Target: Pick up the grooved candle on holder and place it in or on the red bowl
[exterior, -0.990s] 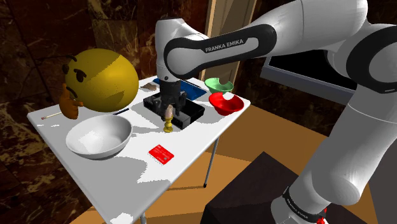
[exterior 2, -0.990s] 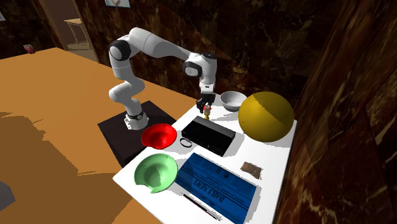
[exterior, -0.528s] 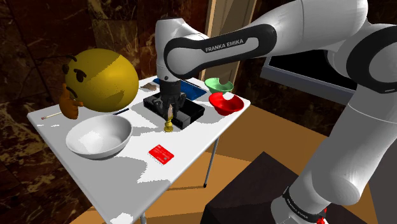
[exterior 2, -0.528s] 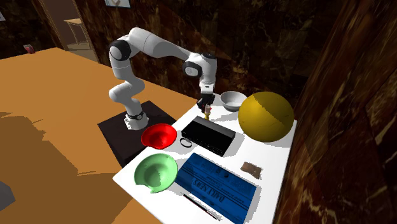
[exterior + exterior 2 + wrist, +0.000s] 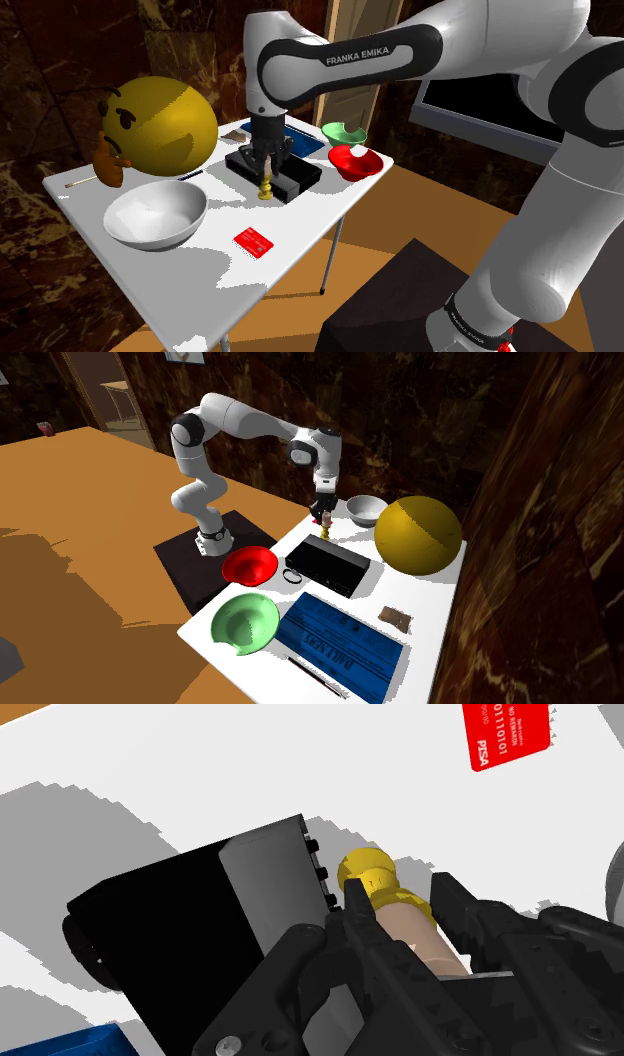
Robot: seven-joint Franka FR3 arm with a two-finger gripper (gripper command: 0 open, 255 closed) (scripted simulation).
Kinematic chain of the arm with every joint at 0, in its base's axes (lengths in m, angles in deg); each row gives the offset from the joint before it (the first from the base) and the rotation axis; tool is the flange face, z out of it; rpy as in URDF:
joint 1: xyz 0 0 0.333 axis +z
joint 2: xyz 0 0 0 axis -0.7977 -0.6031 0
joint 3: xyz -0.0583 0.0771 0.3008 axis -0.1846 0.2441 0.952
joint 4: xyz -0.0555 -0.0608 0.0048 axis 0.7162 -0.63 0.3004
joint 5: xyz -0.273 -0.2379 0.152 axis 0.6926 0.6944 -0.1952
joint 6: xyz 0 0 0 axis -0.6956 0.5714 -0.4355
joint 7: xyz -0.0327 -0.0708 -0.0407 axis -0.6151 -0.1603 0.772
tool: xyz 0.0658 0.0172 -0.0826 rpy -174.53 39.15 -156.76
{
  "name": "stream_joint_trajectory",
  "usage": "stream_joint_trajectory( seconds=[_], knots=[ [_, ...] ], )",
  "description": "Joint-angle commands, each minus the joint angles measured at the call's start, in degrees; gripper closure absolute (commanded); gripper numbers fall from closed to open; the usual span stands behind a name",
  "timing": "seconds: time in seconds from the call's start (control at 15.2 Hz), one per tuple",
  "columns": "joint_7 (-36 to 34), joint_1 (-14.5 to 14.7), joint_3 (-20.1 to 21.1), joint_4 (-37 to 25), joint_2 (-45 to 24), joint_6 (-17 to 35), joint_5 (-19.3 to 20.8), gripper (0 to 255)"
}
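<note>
Centre of the shoulder view: the white arm (image 5: 360, 60) reaches down over a cluttered counter (image 5: 300, 225), and its black tool (image 5: 266, 172) clasps a tan candle (image 5: 265, 188) set on a gold holder. In the wrist view the two fingers (image 5: 360, 919) press on either side of the candle's body, and the gold foot pokes out past their tips. The candle hangs upright just in front of a black box (image 5: 301, 178). Whether its foot touches the counter cannot be told.

The red bowl (image 5: 354, 162) sits right of centre in the shoulder view, at the counter's corner and apart from the candle, with the black box between them. A green bowl (image 5: 343, 131) lies just behind the red bowl.

At the left of the same view a large yellow ball (image 5: 165, 125) with a drawn face stands behind a white bowl (image 5: 155, 215). A red card (image 5: 254, 241) lies flat below the candle, nearer the counter's front edge. In the lower middle of the second exterior view a blue book (image 5: 340, 644) lies beside the green bowl.
</note>
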Motion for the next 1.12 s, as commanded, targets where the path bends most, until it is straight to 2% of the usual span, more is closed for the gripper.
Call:
stream_joint_trajectory(
  seconds=[0.0, 1.06],
  knots=[
    [0.0, 0.1, 0.1, -1.2, 0.3, -1.5, -0.1, 255],
    [0.2, 0.2, 0.2, -13.7, 0.1, -13.9, -0.2, 255]
  ],
)
